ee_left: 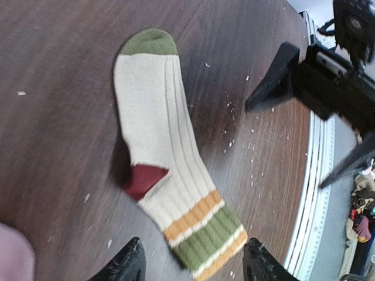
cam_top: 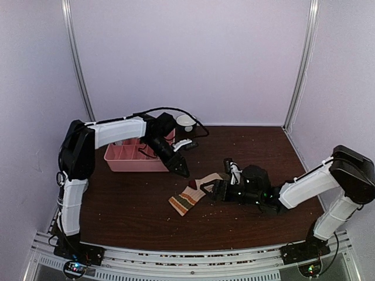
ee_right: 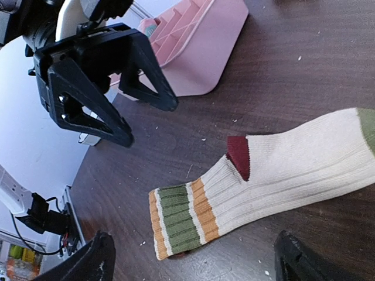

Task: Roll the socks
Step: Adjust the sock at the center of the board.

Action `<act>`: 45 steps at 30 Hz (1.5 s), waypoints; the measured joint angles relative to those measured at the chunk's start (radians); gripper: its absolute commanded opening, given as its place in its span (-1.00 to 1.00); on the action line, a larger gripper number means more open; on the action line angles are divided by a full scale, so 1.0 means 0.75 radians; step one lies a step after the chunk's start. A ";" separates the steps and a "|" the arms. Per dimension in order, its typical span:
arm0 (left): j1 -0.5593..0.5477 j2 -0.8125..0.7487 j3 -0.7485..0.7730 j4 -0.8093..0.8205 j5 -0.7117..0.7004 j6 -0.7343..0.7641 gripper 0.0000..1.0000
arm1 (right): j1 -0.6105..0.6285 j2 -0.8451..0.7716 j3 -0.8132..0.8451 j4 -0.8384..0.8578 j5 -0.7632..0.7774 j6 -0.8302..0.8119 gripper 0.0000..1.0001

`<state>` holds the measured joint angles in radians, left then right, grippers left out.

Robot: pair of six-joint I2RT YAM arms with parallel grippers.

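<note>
White-and-black left arm (cam_top: 111, 132) reaches from the near-left corner toward mid-table. Beside it, far-left on the dark brown wooden table (cam_top: 129, 205), sits a pink plastic divided tray (cam_top: 126, 165). A small white cup (cam_top: 186, 122) stands behind it by the back wall.

Left gripper (cam_top: 181, 170) hangs just right of the tray, above the tabletop, pointing down. Its black triangular fingers (ee_right: 88, 111) are spread apart with nothing between them. It's off the sock, near the sock's far side.

Only one sock shows clearly: cream ribbed fabric sock (cam_top: 188, 198) with green toe, maroon heel and orange-and-green cuff stripes. It lies flat and unrolled at mid-table, cuff toward the near-left, toe toward the far-right. Something teal pokes from a tray compartment in the right wrist view; can't tell what.

White specks are scattered over the wood around the sock.

Right gripper (cam_top: 210, 192) sits low, just beside the sock's right side, aimed left at it. Fingers are spread wide and grip nothing. From its own camera the sock lies across the gap between both fingertips (ee_right: 88, 263). Can't tell if a finger touches the fabric. Right arm (cam_top: 310, 184) stretches back to the near-right corner.
</note>
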<state>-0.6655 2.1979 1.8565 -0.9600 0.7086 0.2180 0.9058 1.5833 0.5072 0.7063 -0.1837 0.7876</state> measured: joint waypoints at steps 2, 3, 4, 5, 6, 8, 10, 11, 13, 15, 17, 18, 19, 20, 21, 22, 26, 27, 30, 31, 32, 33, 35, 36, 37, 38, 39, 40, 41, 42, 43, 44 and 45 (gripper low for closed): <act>0.024 -0.072 -0.044 -0.013 -0.019 0.038 0.20 | 0.034 -0.118 -0.004 -0.143 0.110 -0.062 0.99; 0.033 -0.104 -0.070 -0.019 -0.028 0.054 0.21 | 0.054 -0.191 -0.004 -0.234 0.183 -0.091 0.99; 0.037 -0.128 -0.098 -0.020 -0.039 0.066 0.21 | 0.071 -0.261 -0.005 -0.316 0.257 -0.105 0.99; 0.036 -0.147 -0.129 -0.022 -0.050 0.078 0.22 | 0.082 -0.316 -0.007 -0.374 0.313 -0.106 0.99; 0.035 -0.157 -0.157 -0.024 -0.056 0.085 0.24 | 0.087 -0.381 -0.010 -0.448 0.386 -0.081 0.99; 0.030 -0.171 -0.245 -0.015 -0.070 0.097 0.28 | 0.072 -0.494 -0.019 -0.590 0.516 0.011 0.99; 0.027 -0.175 -0.344 -0.011 -0.075 0.103 0.30 | 0.054 -0.583 -0.072 -0.614 0.576 0.053 0.86; 0.027 -0.175 -0.388 -0.012 -0.074 0.105 0.30 | 0.048 -0.608 -0.098 -0.623 0.596 0.059 0.73; 0.027 -0.175 -0.479 -0.008 -0.066 0.106 0.30 | 0.051 -0.568 -0.067 -0.724 0.629 0.050 0.52; 0.027 -0.175 -0.540 0.001 -0.045 0.107 0.31 | 0.058 -0.455 0.034 -0.822 0.648 0.029 0.27; 0.027 -0.175 -0.572 0.020 -0.017 0.114 0.33 | 0.067 -0.294 0.194 -0.931 0.653 -0.020 0.09; 0.027 -0.175 -0.579 0.035 -0.004 0.119 0.34 | 0.070 -0.215 0.277 -0.965 0.651 -0.043 0.05; 0.027 -0.176 -0.582 0.049 0.010 0.123 0.35 | 0.070 -0.149 0.350 -0.992 0.646 -0.065 0.01; 0.027 -0.176 -0.583 0.066 0.020 0.127 0.36 | 0.070 -0.094 0.413 -1.015 0.642 -0.081 -0.02; 0.027 -0.178 -0.583 0.083 0.034 0.131 0.37 | 0.070 -0.032 0.484 -1.043 0.637 -0.095 -0.07; 0.027 -0.178 -0.583 0.099 0.048 0.133 0.37 | 0.070 0.027 0.551 -1.067 0.632 -0.114 -0.13; 0.027 -0.178 -0.580 0.134 0.097 0.137 0.37 | 0.071 0.242 0.756 -1.150 0.608 -0.155 -0.36; 0.027 -0.178 -0.579 0.137 0.105 0.137 0.37 | 0.071 0.289 0.788 -1.170 0.599 -0.162 -0.42; 0.027 -0.172 -0.578 0.148 0.118 0.138 0.36 | 0.071 0.397 0.829 -1.210 0.579 -0.168 -0.59; 0.027 -0.168 -0.577 0.152 0.125 0.138 0.36 | 0.071 0.420 0.829 -1.227 0.574 -0.167 -0.66; 0.027 -0.162 -0.577 0.158 0.134 0.139 0.35 | 0.071 0.443 0.829 -1.246 0.568 -0.164 -0.71; 0.027 -0.156 -0.577 0.161 0.141 0.139 0.35 | 0.071 0.462 0.829 -1.260 0.566 -0.158 -0.74; 0.027 -0.142 -0.570 0.164 0.157 0.139 0.34 | 0.072 0.470 0.839 -1.265 0.567 -0.144 -0.84; 0.026 -0.137 -0.566 0.164 0.165 0.139 0.34 | 0.071 0.474 0.845 -1.268 0.567 -0.136 -0.89; 0.024 -0.134 -0.565 0.164 0.170 0.139 0.33 | 0.070 0.480 0.850 -1.271 0.567 -0.129 -0.93; 0.024 -0.132 -0.563 0.164 0.179 0.139 0.33 | 0.070 0.486 0.861 -1.276 0.569 -0.122 -0.95; 0.024 -0.131 -0.563 0.166 0.187 0.139 0.33 | 0.070 0.495 0.874 -1.284 0.571 -0.111 -0.97; 0.023 -0.130 -0.562 0.166 0.192 0.139 0.32 | 0.070 0.505 0.888 -1.288 0.574 -0.102 -1.00; 0.023 -0.130 -0.561 0.166 0.197 0.139 0.32 | 0.069 0.514 0.901 -1.291 0.577 -0.096 -1.00; 0.022 -0.130 -0.561 0.166 0.203 0.138 0.32 | 0.069 0.519 0.909 -1.294 0.580 -0.090 -1.00; 0.022 -0.129 -0.561 0.166 0.210 0.138 0.31 | 0.069 0.522 0.914 -1.296 0.582 -0.079 -1.00; 0.021 -0.129 -0.560 0.165 0.218 0.137 0.31 | 0.069 0.523 0.915 -1.296 0.585 -0.073 -1.00; 0.020 -0.128 -0.559 0.164 0.227 0.136 0.31 | 0.069 0.524 0.915 -1.296 0.587 -0.063 -1.00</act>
<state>-0.6506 2.1021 1.4372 -0.8371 0.8791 0.3202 0.9577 1.9762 1.1931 -0.2657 0.2565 0.7403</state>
